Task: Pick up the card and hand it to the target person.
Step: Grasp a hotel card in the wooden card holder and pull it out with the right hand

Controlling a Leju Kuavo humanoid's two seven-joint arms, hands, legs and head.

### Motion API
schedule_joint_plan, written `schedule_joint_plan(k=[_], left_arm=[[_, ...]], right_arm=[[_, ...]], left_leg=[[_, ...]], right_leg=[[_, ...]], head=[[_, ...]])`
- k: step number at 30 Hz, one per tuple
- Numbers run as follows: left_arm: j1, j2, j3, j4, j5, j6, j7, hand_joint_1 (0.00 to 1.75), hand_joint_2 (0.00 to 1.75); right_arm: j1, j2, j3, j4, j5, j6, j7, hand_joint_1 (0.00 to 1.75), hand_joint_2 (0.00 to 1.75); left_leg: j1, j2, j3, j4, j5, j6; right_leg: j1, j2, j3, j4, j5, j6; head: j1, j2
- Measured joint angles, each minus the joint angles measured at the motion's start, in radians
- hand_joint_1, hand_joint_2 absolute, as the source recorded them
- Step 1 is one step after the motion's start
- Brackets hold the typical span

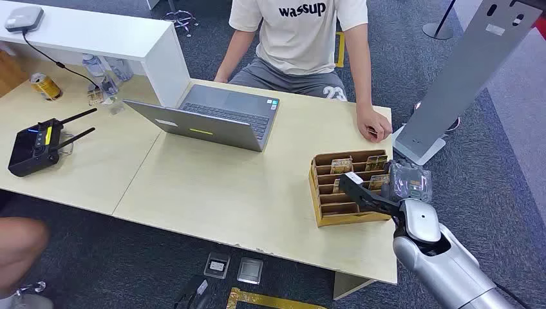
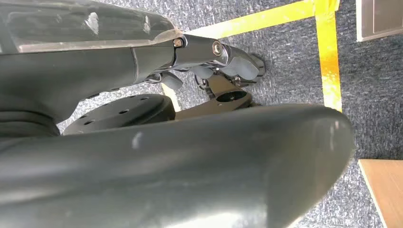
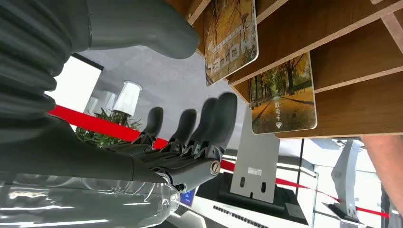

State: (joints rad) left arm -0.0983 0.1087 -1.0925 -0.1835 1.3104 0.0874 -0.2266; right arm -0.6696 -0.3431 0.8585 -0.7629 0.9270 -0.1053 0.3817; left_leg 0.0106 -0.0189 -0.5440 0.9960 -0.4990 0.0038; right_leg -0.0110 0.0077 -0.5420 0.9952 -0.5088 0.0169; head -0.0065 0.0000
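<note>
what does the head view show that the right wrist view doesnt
Head view alone: the laptop, the black remote controller, a can and the whole wooden card rack on the table, with a person's hand resting on the far edge.

Right wrist view alone: the print on two cards up close, autumn trees, and the right hand's fingers apart, holding nothing.

Both: the right hand at the rack, the cards in its slots, and the grey stand beyond.

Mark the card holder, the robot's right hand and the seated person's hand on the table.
card holder point(image 1: 320, 193): head view, on its left wooden wall.
right hand point(image 1: 368, 191): head view, on the dark fingers over the holder.
person's hand point(image 1: 373, 123): head view, on the back of the hand.
</note>
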Motion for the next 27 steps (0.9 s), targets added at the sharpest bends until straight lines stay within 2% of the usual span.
schedule_joint_plan(k=[7, 16, 19, 24, 27], left_arm=[[0.000, 0.000, 0.000, 0.000, 0.000, 0.000, 0.000, 0.00, 0.00], [0.000, 0.001, 0.000, 0.000, 0.002, 0.000, 0.000, 0.00, 0.00], [0.000, 0.002, 0.000, 0.000, 0.002, 0.000, 0.000, 0.00, 0.00], [0.000, 0.002, 0.000, 0.000, 0.002, 0.000, 0.000, 0.00, 0.00], [0.000, 0.002, 0.000, 0.000, 0.002, 0.000, 0.000, 0.00, 0.00]], right_arm=[[0.000, 0.005, 0.000, 0.009, -0.019, -0.003, -0.009, 0.97, 1.75], [0.002, 0.015, 0.001, 0.030, -0.035, -0.013, -0.020, 0.90, 1.75], [0.002, 0.018, 0.001, 0.037, -0.036, -0.014, -0.020, 0.96, 1.75], [0.002, 0.020, 0.001, 0.048, -0.042, -0.015, -0.022, 1.32, 1.75], [0.001, 0.020, 0.001, 0.053, -0.047, -0.016, -0.022, 1.42, 1.75]], left_leg=[[0.000, 0.000, 0.000, 0.000, 0.000, 0.000], [0.000, 0.000, 0.000, 0.000, 0.000, 0.000], [0.000, 0.000, 0.000, 0.000, 0.000, 0.000], [0.000, 0.000, 0.000, 0.000, 0.000, 0.000], [0.000, 0.000, 0.000, 0.000, 0.000, 0.000]], right_leg=[[0.000, 0.000, 0.000, 0.000, 0.000, 0.000], [0.000, 0.000, 0.000, 0.000, 0.000, 0.000], [0.000, 0.000, 0.000, 0.000, 0.000, 0.000], [0.000, 0.000, 0.000, 0.000, 0.000, 0.000], [0.000, 0.000, 0.000, 0.000, 0.000, 0.000]], head=[[0.000, 0.000], [0.000, 0.000], [0.000, 0.000], [0.000, 0.000], [0.000, 0.000]])
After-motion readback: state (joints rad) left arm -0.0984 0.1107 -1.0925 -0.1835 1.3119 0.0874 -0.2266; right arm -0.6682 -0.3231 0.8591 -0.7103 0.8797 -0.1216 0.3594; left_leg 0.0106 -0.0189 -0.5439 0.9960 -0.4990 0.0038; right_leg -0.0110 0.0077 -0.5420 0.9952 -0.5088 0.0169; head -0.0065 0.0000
